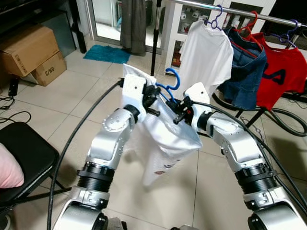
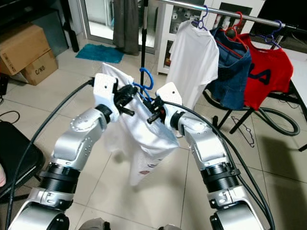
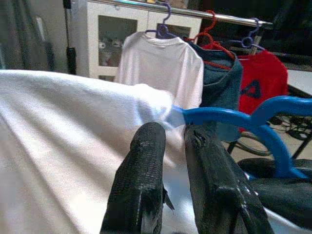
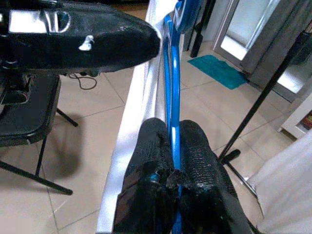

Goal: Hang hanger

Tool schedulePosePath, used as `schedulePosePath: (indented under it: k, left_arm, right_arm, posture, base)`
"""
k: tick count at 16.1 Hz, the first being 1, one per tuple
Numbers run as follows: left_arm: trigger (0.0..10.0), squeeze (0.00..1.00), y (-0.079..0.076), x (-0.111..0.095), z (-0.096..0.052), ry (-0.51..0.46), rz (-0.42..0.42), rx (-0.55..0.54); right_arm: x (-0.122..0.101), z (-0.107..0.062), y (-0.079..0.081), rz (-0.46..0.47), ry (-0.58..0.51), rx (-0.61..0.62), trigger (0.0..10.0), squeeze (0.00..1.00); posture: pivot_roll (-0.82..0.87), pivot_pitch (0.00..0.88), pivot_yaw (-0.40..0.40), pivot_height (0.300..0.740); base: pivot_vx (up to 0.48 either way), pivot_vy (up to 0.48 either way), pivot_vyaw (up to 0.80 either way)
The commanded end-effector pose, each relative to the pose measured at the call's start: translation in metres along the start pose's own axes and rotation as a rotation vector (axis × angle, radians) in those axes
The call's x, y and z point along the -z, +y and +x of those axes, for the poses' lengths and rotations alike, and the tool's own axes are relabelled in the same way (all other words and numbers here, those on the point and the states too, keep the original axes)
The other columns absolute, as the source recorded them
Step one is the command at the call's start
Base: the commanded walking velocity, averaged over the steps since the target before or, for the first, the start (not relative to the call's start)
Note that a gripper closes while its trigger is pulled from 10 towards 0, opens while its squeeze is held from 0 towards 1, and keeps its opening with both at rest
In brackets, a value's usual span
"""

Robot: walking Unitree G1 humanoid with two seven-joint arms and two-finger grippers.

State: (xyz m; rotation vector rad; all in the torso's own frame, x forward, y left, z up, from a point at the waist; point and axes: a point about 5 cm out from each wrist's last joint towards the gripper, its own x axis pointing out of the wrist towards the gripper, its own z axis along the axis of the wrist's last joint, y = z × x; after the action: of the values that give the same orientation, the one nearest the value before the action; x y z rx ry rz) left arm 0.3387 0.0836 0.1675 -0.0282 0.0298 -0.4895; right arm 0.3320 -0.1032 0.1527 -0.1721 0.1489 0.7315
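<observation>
So both arms are up in front of the robot, holding a blue hanger (image 1: 173, 85) with a white garment (image 1: 160, 143) draped on it, well short of the clothes rail (image 1: 249, 14). The right gripper (image 4: 171, 161) has its jaws clenched right on the blue hanger's wire, one finger either side. The left gripper (image 3: 170, 146) sits on the white garment next to the hanger's arm; its jaws are nearly together, but honestly I can't tell if they're pinching the cloth or the hanger. The hook sticks up between the two grippers, not on anything yet. Behind, the clothes rail already carries a white t-shirt (image 1: 206, 55), a denim piece (image 1: 244, 72) and a red shirt (image 1: 283, 76). There are cardboard boxes (image 1: 31, 52) off to the left on the tiled floor (image 1: 86, 96).
</observation>
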Motion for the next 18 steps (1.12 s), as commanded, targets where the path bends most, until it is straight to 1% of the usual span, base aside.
schedulePosePath:
  k: [1,2,4,7,10,13,15,18]
  left_arm:
    - [10.0,0.00,-0.002,-0.007,0.002,-0.018,0.015,0.002]
    - [10.0,0.00,-0.002,-0.007,0.002,-0.019,0.015,0.004]
    - [10.0,0.00,0.001,-0.005,0.002,-0.014,0.026,-0.035]
    - [10.0,0.00,0.001,-0.004,0.003,-0.015,0.022,-0.031]
    - [10.0,0.00,0.003,-0.001,0.005,-0.007,0.006,-0.015]
    - [10.0,0.00,-0.005,-0.006,0.007,-0.028,0.007,0.052]
    - [10.0,0.00,-0.015,-0.008,0.005,-0.051,-0.016,0.121]
    - [10.0,0.00,-0.018,-0.009,0.006,-0.057,-0.020,0.140]
  right_arm:
    - [-0.012,-0.005,-0.007,-0.007,-0.057,0.023,0.0,0.00]
    - [-0.012,-0.005,-0.009,-0.004,-0.057,0.028,0.0,0.00]
    - [-0.013,-0.007,-0.013,0.004,-0.061,0.036,0.0,0.00]
    - [-0.014,-0.008,-0.016,0.007,-0.062,0.042,0.0,0.00]
    - [-0.016,-0.008,-0.014,0.009,-0.069,0.026,0.0,0.00]
    - [-0.014,-0.009,-0.014,0.008,-0.067,0.025,0.0,0.00]
    - [-0.014,-0.009,-0.014,0.008,-0.065,0.026,0.0,0.00]
    - [-0.014,-0.008,-0.012,0.007,-0.065,0.016,0.0,0.00]
  posture:
    - [-0.03,0.000,-0.080,0.740]
    - [-0.03,0.000,-0.080,0.740]
    - [-0.03,0.000,-0.081,0.740]
    - [-0.03,0.000,-0.083,0.740]
    - [-0.03,0.000,-0.084,0.740]
    - [-0.03,0.000,-0.080,0.740]
    - [-0.03,0.000,-0.080,0.740]
    - [-0.03,0.000,-0.081,0.740]
  base:
    - [0.000,0.000,0.00]
    - [0.000,0.000,0.00]
    - [0.000,0.000,0.00]
    - [0.000,0.000,0.00]
    - [0.000,0.000,0.00]
    - [0.000,0.000,0.00]
    - [0.000,0.000,0.00]
    - [0.000,0.000,0.00]
